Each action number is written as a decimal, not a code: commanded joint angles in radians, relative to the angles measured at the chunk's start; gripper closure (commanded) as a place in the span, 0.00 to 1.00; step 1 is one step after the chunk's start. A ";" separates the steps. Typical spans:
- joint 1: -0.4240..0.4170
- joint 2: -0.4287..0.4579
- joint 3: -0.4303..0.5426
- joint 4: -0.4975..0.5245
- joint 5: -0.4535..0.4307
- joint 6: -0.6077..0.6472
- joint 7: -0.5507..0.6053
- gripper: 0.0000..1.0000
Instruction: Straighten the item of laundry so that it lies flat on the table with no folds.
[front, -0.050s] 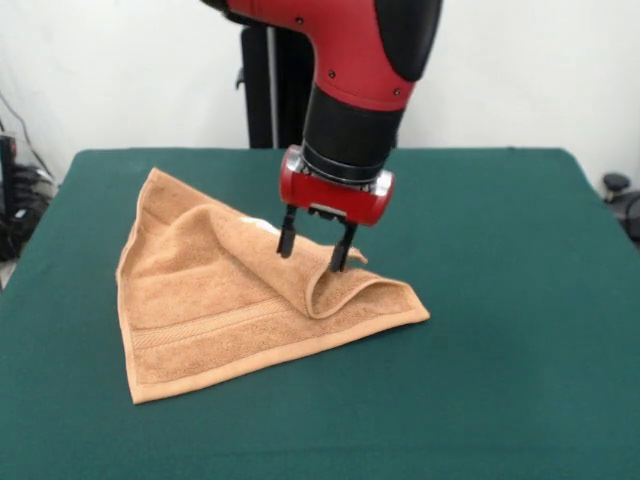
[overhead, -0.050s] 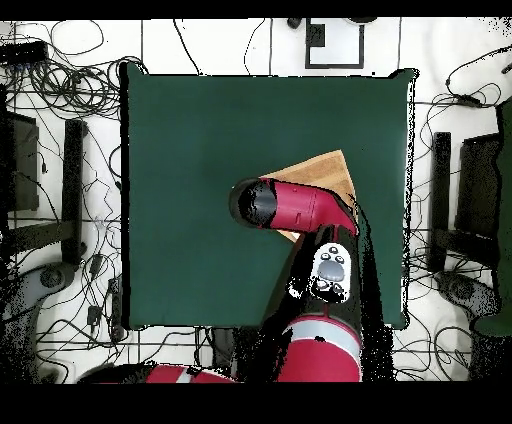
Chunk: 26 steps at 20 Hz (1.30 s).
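Note:
The orange-tan towel (front, -0.050s: 215, 300) lies on the left half of the green table (front, -0.050s: 500, 300). It is folded over on itself, and a raised, curled flap (front, -0.050s: 345, 290) stands at its right end. A small white tag (front, -0.050s: 262, 225) shows at its far edge. My gripper (front, -0.050s: 311, 258) hangs straight down over that far right part, open, its fingers spread just above the cloth; one fingertip (front, -0.050s: 338, 265) is at the curled flap. In the overhead view the arm (overhead, -0.050s: 295, 205) covers most of the towel (overhead, -0.050s: 332, 166) and hides the gripper.
Bare green felt (overhead, -0.050s: 200, 130) spreads wide around the towel. Cables and black stands (overhead, -0.050s: 72, 180) lie on the floor beyond the table's edges.

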 joint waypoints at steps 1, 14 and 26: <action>0.055 0.052 -0.013 -0.026 0.026 0.139 0.204 0.00; 0.080 0.033 -0.042 -0.012 0.047 0.132 0.222 0.00; 0.132 0.100 -0.020 0.027 0.141 0.044 0.344 0.00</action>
